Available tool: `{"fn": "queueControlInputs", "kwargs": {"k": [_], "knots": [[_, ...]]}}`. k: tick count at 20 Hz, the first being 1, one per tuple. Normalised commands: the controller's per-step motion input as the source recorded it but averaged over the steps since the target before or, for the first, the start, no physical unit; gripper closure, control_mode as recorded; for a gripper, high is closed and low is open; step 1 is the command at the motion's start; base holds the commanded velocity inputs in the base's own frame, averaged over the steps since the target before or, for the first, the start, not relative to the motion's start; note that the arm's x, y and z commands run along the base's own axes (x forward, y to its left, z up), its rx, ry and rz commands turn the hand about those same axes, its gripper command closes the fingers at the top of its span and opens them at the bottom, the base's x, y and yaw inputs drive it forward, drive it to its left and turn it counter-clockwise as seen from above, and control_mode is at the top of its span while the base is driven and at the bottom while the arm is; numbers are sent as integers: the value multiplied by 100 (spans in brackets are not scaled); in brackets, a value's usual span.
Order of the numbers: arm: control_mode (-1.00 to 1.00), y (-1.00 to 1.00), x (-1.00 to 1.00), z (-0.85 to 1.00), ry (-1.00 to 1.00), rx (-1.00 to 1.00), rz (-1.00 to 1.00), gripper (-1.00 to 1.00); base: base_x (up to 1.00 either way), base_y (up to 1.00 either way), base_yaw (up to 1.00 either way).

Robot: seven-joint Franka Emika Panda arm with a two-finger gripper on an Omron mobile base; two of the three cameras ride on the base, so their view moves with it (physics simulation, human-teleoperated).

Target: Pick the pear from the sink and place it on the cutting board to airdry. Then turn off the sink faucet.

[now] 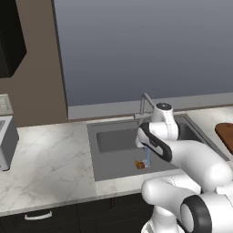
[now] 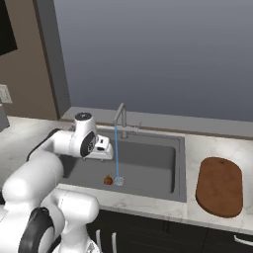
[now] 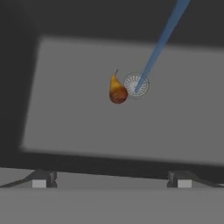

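The pear (image 3: 117, 89) lies on the floor of the grey sink (image 3: 65, 113), right beside the round drain (image 3: 135, 85). It is small and orange-brown, and it also appears as the pear (image 2: 107, 180) and the pear (image 1: 139, 164). A blue stream of water (image 2: 116, 148) falls from the sink faucet (image 2: 121, 116) onto the drain. My gripper (image 3: 111, 183) hangs above the basin, looking down at the pear, open wide and holding nothing. The reddish-brown cutting board (image 2: 219, 186) lies flat on the counter to the right of the sink.
Marble counter (image 1: 50, 159) runs along both sides of the sink. A grey appliance (image 1: 5, 141) stands at the far left. A low grey ledge and wall (image 2: 163, 121) rise behind the faucet. Dark cabinet fronts (image 1: 41, 216) sit below the counter edge.
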Motion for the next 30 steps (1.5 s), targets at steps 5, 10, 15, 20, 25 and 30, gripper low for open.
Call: {"fn": "queueControlInputs", "kwargs": {"k": [5, 10, 15, 20, 25, 30], "knots": [[-100, 0, 15, -31, 2, 0, 0, -100, 0, 0, 0], [-100, 0, 17, -31, 0, 0, 0, -100, 0, 0, 0], [-100, 0, 13, -25, 0, 0, 0, -100, 0, 0, 0], [-100, 0, 11, -25, 0, 0, 0, -100, 0, 0, 0], [-100, 0, 5, -21, 0, 0, 0, -100, 0, 0, 0], [-100, -1, 2, -20, 0, 0, 0, -100, 0, 0, 0]]}}
